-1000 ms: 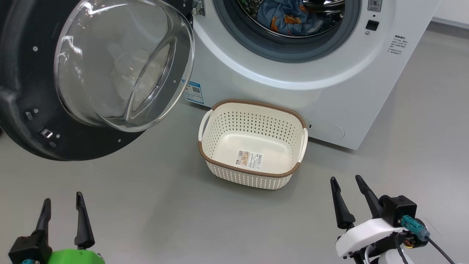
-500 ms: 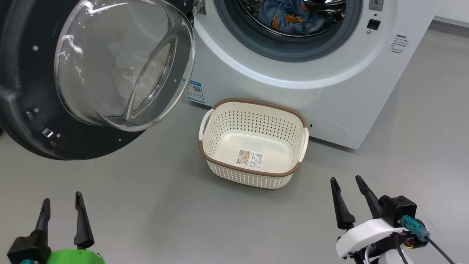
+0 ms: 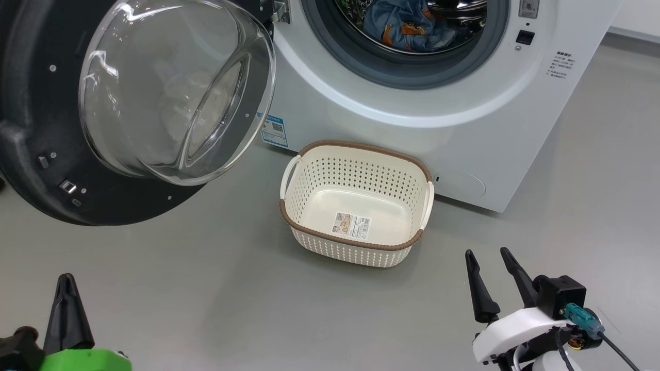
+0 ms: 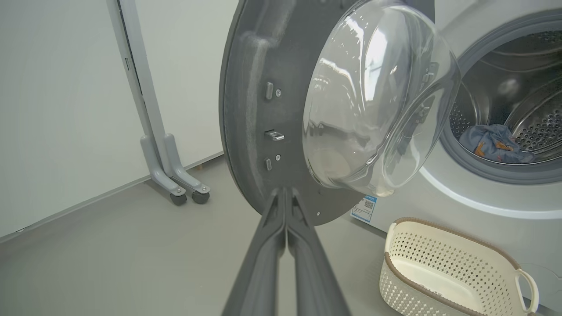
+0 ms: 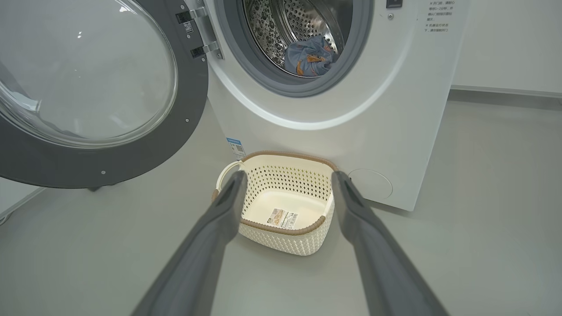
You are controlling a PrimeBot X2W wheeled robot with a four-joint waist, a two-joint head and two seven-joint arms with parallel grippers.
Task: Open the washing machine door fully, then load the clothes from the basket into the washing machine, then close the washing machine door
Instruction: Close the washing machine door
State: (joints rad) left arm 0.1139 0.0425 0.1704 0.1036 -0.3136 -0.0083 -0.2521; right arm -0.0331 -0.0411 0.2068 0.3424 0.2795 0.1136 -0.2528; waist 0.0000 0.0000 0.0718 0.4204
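Left wrist view gives us the left gripper (image 4: 285, 197) first: its two dark fingers are pressed flat together with nothing between them, rising from the bottom centre of the frame. Their joined tip points at the lower edge of the washing machine door (image 4: 254, 109). From the head camera, that gripper sits in the lower left corner over bare grey floor (image 3: 206, 288), well apart from the door.

At the lower right of the head view we find the right gripper (image 3: 486, 252) - fingers spread wide, holding nothing, above the floor and near the basket (image 3: 356, 146) without touching it.

The basket stands on the floor at the centre of the frame, just beside the front of the washing machine (image 3: 464, 134). Its cream bottom is exposed, with a label (image 3: 352, 225) stuck on it.

The door is swung open and takes up the upper left of the frame, its clear glass bowl (image 3: 175, 93) bulging toward the right. A blue sticker (image 3: 273, 130) shows low on the machine's front, left of the basket.

The clothes (image 3: 407, 26) - blue fabric with orange figures - lie inside the steel drum (image 5: 303, 22) at the top centre. At the left of the left wrist view, a grey wheeled stand (image 4: 167, 153) rests against a pale wall.
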